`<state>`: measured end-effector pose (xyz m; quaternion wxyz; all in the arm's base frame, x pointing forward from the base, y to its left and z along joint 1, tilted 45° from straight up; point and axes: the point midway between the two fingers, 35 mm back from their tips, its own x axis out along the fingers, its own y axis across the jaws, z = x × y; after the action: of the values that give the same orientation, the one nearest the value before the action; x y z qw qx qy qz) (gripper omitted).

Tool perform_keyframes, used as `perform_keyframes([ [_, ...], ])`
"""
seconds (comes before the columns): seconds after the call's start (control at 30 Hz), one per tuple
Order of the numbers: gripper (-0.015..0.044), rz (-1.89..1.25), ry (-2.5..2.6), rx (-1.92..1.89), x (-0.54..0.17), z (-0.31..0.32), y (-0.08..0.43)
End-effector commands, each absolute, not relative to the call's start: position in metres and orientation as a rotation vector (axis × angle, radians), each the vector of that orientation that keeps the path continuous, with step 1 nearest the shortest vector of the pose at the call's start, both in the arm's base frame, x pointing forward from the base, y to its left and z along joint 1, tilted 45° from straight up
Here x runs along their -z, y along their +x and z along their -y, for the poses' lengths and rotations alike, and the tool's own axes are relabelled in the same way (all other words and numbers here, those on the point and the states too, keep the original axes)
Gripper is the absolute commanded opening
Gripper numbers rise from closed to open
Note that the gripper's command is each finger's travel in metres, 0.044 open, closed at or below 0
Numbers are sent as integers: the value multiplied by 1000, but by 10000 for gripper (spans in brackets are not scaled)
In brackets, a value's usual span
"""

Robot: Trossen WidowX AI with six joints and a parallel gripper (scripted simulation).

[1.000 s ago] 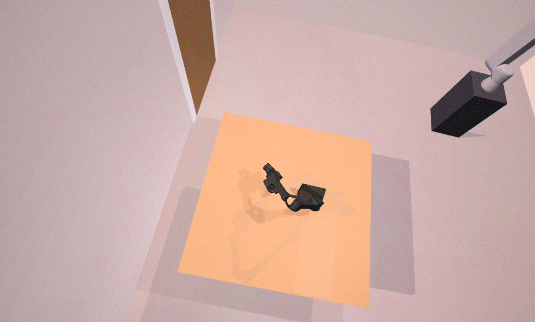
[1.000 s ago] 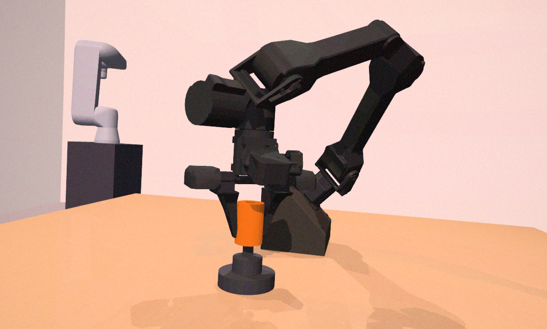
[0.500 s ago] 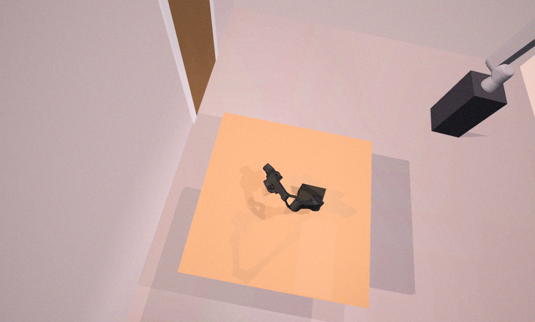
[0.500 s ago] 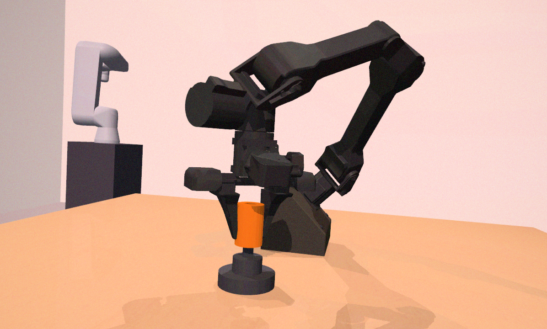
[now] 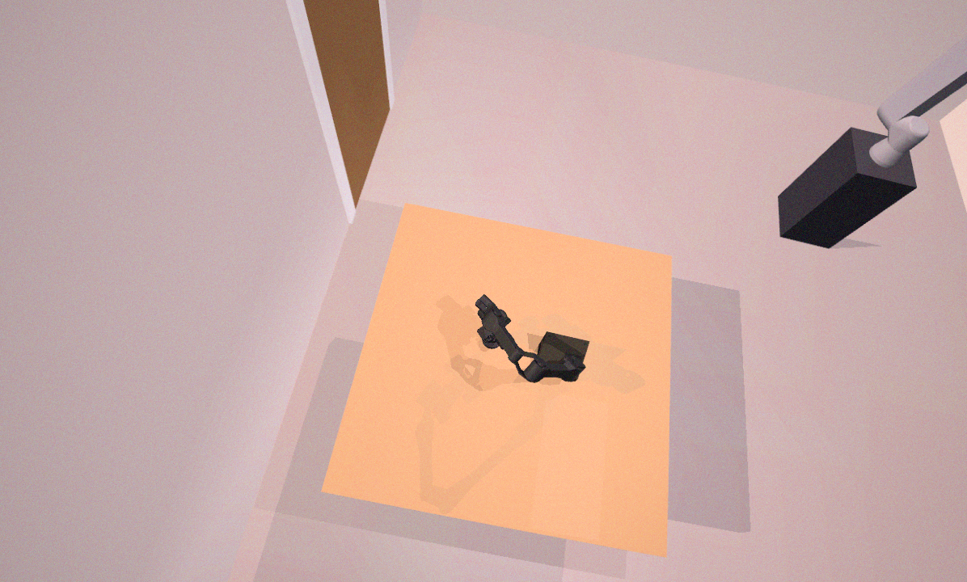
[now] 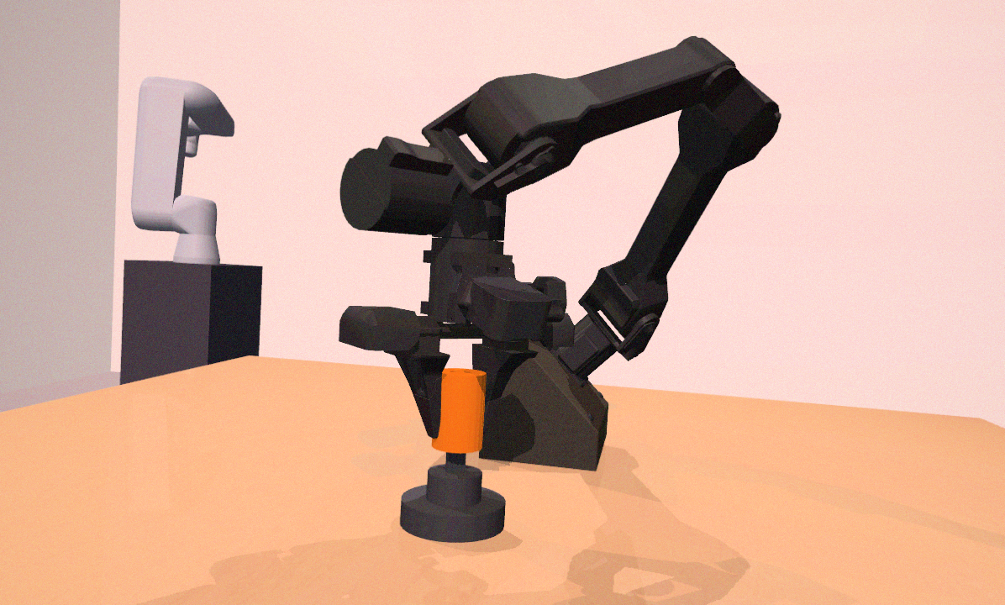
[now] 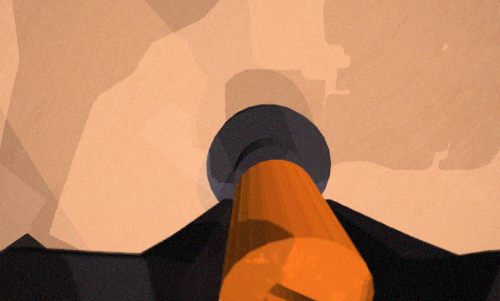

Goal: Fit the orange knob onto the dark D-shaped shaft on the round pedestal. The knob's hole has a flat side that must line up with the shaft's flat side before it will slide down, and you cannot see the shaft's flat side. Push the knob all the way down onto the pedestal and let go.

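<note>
The orange knob [image 6: 462, 411] [image 7: 279, 201] is between the fingers of my gripper [image 6: 459, 427] [image 7: 277, 208], which is shut on it. In the exterior view the knob stands upright. A short length of the dark shaft [image 6: 455, 459] shows between the knob's bottom and the round pedestal [image 6: 452, 518] [image 7: 267, 121]. The knob is above the pedestal's collar [image 6: 454, 486], not down on it. Whether the shaft's tip is inside the hole is hidden, and so is its flat side. In the top view the arm hides the knob.
My arm's base [image 6: 566, 428] [image 5: 563, 351] stands on the orange table [image 6: 115, 489] [image 5: 414, 449] behind the pedestal. A pale second arm [image 5: 899, 141] [image 6: 157, 150] stands on a dark block [image 5: 842, 195] [image 6: 164, 323] beyond the table. Arm shadows fall across the table.
</note>
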<state>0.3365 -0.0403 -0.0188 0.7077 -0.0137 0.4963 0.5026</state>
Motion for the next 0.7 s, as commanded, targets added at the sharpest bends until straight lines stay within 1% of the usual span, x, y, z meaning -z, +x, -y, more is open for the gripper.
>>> perform_keyframes([
  [0.0,0,-1076,-66,-1140,20,40,336],
  [0.67,0,-1076,-65,-1140,21,38,337],
])
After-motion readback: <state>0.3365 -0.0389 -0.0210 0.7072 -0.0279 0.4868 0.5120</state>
